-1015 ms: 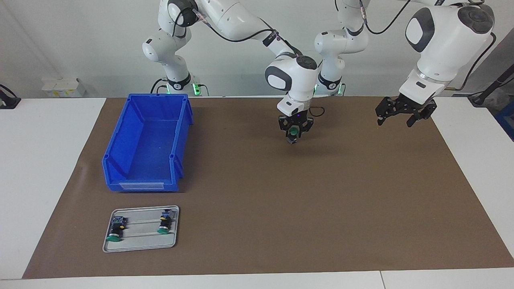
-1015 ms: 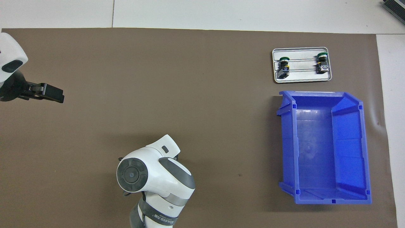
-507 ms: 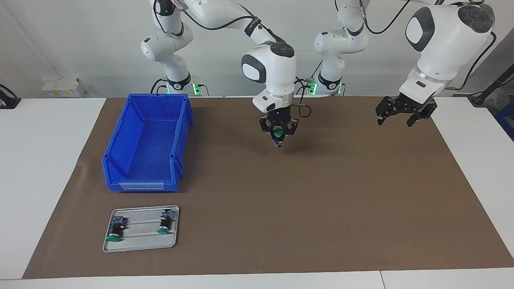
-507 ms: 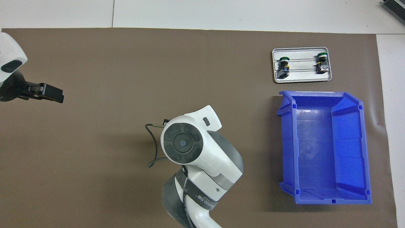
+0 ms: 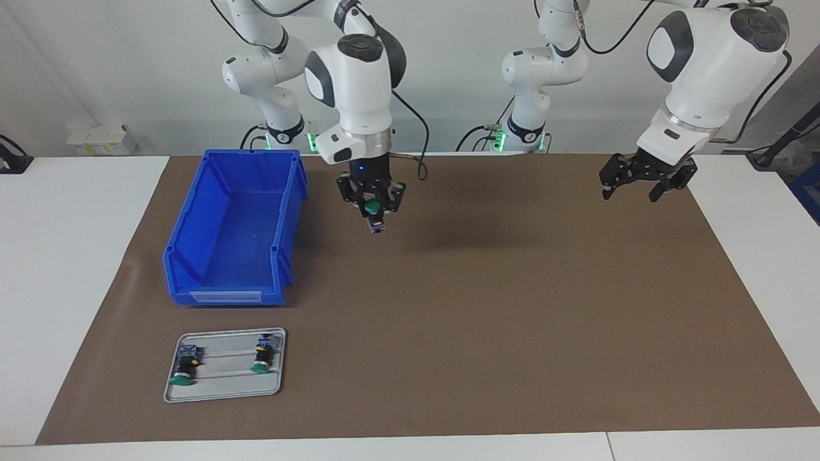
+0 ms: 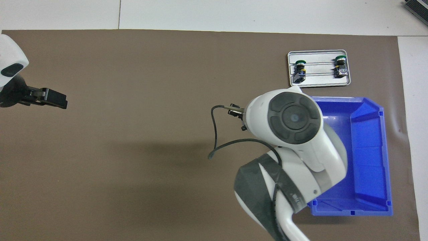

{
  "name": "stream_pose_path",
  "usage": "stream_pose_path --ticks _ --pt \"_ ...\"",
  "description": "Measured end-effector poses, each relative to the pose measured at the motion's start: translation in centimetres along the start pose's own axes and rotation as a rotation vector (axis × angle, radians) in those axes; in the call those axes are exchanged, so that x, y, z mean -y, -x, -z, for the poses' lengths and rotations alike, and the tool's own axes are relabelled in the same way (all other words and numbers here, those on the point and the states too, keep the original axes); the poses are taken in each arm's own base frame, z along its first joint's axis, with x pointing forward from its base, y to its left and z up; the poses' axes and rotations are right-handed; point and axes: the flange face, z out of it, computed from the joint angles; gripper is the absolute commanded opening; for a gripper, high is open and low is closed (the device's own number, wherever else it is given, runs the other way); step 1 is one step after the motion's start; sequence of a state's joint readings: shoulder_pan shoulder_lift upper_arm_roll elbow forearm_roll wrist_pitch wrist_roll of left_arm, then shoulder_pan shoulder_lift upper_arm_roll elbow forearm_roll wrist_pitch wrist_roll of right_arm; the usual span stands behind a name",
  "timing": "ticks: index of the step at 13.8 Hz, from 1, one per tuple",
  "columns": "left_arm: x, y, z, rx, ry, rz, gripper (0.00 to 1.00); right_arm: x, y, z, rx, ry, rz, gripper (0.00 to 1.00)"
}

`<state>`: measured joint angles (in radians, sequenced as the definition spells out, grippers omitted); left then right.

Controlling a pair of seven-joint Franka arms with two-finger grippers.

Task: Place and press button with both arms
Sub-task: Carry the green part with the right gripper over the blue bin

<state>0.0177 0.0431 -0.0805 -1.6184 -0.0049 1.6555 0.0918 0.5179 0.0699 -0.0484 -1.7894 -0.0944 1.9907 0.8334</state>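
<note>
My right gripper point(image 5: 372, 216) is shut on a button point(image 5: 371, 207) with a green cap and holds it in the air over the brown mat, just beside the blue bin point(image 5: 224, 296). In the overhead view the right arm's wrist covers this gripper and the button. My left gripper point(image 5: 633, 190) is open and empty, and it waits in the air over the mat's edge at the left arm's end; it also shows in the overhead view point(image 6: 53, 99). Two near-identical buttons point(image 5: 183, 369) point(image 5: 261, 357) lie on a grey tray point(image 5: 224, 392).
The blue bin point(image 6: 386, 150) stands open at the right arm's end of the table. The grey tray point(image 6: 319, 83) with its two buttons point(image 6: 299, 69) point(image 6: 341, 66) lies farther from the robots than the bin. A brown mat point(image 5: 512, 320) covers the table's middle.
My right arm has swung toward the right arm's end of the table with the button held, from over the mat's middle to beside the bin. The left arm has not moved.
</note>
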Motion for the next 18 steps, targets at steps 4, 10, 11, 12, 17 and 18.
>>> stream_pose_path --ticks 4,10,11,12,17,18 --pt "0.0 0.0 0.0 0.0 0.0 0.0 1.0 -8.4 -4.7 0.9 0.033 0.034 0.155 0.0" --pt "0.0 0.0 0.0 0.0 0.0 0.0 1.0 -19.5 -10.3 -2.9 0.108 0.015 0.471 0.0" --pt "0.0 0.0 0.0 0.0 0.0 0.0 1.0 -20.6 -11.1 -3.8 0.101 0.012 0.5 0.0" --pt "0.0 0.0 0.0 0.0 0.0 0.0 1.0 -21.3 -11.7 -4.9 0.098 0.011 0.528 0.0" --pt "0.0 0.0 0.0 0.0 0.0 0.0 1.0 -22.9 -12.4 -11.2 0.148 0.013 0.628 0.0" --pt "0.0 0.0 0.0 0.0 0.0 0.0 1.0 -23.0 -12.1 -12.1 0.146 0.012 0.646 0.0"
